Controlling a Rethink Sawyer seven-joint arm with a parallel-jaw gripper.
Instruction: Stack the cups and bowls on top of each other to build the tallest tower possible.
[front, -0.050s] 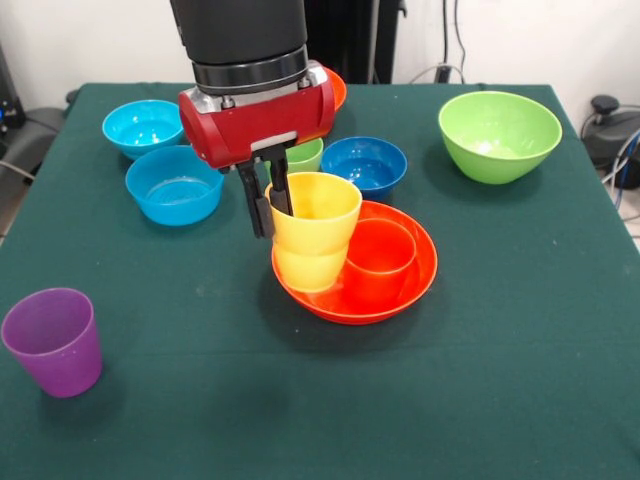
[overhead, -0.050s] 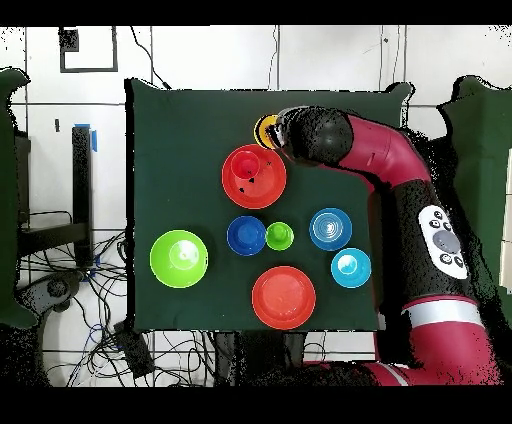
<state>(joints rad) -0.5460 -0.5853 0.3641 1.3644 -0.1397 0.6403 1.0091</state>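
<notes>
Purple cup (front, -0.050s: 53, 340) only in front view; tool (front, -0.050s: 270, 205) pinching yellow cup (front, -0.050s: 314, 230) rim

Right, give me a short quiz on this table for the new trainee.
1. Which cup's rim do the fingers straddle? A purple, B yellow, C green.
2. True or false: the orange cup stands inside an orange bowl.
3. How many light blue bowls are on the table?
Key: 1 B, the yellow cup. 2 True. 3 Two.
</notes>
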